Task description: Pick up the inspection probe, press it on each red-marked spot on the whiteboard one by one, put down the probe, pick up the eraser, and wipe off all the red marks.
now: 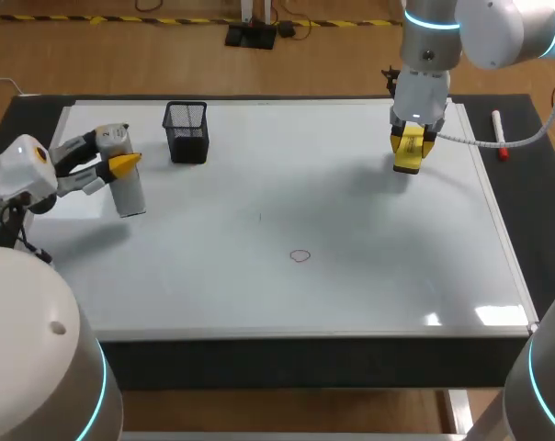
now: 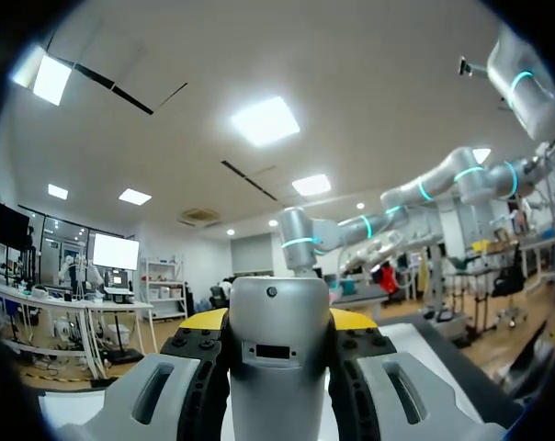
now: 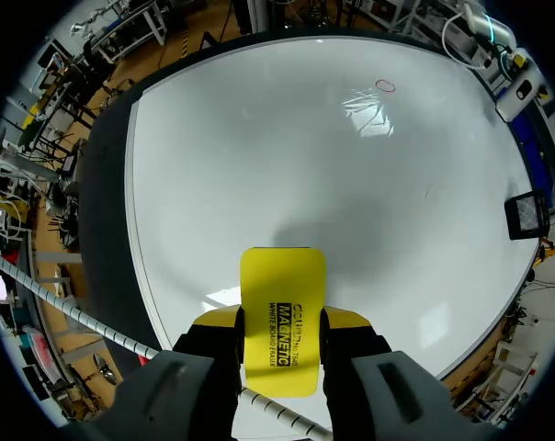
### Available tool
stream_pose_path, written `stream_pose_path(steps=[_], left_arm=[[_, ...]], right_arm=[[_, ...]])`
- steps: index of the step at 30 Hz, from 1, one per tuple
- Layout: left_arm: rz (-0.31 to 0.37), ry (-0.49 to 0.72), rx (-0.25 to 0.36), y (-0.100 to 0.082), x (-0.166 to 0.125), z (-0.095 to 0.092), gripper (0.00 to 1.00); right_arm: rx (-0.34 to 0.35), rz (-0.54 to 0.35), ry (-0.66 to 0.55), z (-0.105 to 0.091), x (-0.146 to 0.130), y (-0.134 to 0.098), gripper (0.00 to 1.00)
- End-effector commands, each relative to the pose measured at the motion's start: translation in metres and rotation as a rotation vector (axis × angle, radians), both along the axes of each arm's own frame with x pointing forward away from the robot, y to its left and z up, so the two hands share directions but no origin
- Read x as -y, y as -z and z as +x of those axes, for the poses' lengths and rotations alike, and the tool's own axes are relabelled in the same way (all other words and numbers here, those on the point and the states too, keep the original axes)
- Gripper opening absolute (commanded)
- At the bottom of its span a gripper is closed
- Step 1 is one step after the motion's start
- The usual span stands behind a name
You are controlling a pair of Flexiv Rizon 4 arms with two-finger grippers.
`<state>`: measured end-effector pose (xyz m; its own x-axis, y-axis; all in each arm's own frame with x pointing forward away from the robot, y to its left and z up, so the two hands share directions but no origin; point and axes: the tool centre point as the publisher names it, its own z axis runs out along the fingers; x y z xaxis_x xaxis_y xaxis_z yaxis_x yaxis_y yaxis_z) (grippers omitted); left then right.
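1. GRIP. The right fingers (image 3: pixel 217 320) stand narrow and clamp the eraser (image 3: pixel 282 312) by its 2 long edges. Less than half of the yellow block projects ahead of the tips. The right gripper (image 1: pixel 412 138) hangs over the far right part of the whiteboard (image 1: pixel 351 294). A shadow ahead of the eraser suggests the pad is clear of the surface, but contact cannot be confirmed.

2. TARGET. 1 red mark (image 1: pixel 300 256), a small loop, lies near the middle of the board towards the front edge, well apart from the eraser. A faint short stroke (image 1: pixel 259 218) lies just beyond it; its colour cannot be told.

3. METHOD (judgement). Carry the eraser above the board to the loop, then lower it with the pad face flat. A tilted pad would wipe with 1 edge only. Press lightly, since a hard push could lever the block out. Stroke across the whole loop, then lift and check.

4. OTHER ARM. The left gripper (image 1: pixel 121 163) is closed on the probe (image 1: pixel 129 188) at the board's left edge, near the mesh cup (image 1: pixel 186 131). It is not set down and is well apart from the wipe path.
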<state>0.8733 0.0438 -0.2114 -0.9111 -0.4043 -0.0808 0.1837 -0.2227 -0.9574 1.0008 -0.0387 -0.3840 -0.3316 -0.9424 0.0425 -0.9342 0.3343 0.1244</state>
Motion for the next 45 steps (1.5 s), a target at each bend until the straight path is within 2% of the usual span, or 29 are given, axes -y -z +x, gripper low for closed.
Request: stream_pose_path(steps=[1, 4, 10, 13, 19, 21, 26, 34, 36, 42, 45], left_arm=[[0.001, 0.001, -0.001, -0.001, 0.0, 0.0, 0.0], [0.001, 0.001, -0.001, -0.001, 0.0, 0.0, 0.0], [0.001, 0.001, -0.001, -0.001, 0.0, 0.0, 0.0], [0.001, 0.001, -0.001, -0.001, 0.0, 0.0, 0.0], [0.001, 0.001, -0.001, -0.001, 0.0, 0.0, 0.0], [0.001, 0.001, -0.001, -0.001, 0.0, 0.0, 0.0], [0.001, 0.001, -0.001, -0.001, 0.0, 0.0, 0.0], [0.001, 0.001, -0.001, -0.001, 0.0, 0.0, 0.0], [0.001, 0.001, -0.001, -0.001, 0.0, 0.0, 0.0], [0.001, 0.001, -0.001, -0.001, 0.0, 0.0, 0.0], [0.001, 0.001, -0.001, -0.001, 0.0, 0.0, 0.0]], right_arm=[[-0.001, -0.003, -0.002, 0.001, 0.001, -0.001, 0.0], [-0.001, -0.003, -0.002, 0.001, 0.001, -0.001, 0.0], [0.029, -0.023, -0.072, -0.022, -0.034, -0.011, 0.0], [0.04, -0.02, -0.103, -0.037, -0.054, -0.012, 0.0], [0.063, -0.01, -0.157, -0.078, -0.112, -0.013, 0.0], [0.057, 0.022, -0.158, -0.09, -0.129, -0.012, 0.0], [0.049, 0.007, -0.174, -0.114, -0.164, -0.007, 0.0], [0.035, -0.001, -0.201, -0.141, -0.203, -0.003, 0.0], [0.05, -0.04, -0.209, -0.148, -0.212, 0.0, 0.0], [0.044, -0.06, -0.235, -0.174, -0.241, 0.003, 0.0], [0.041, -0.041, -0.248, -0.184, -0.25, 0.004, 0.0]])
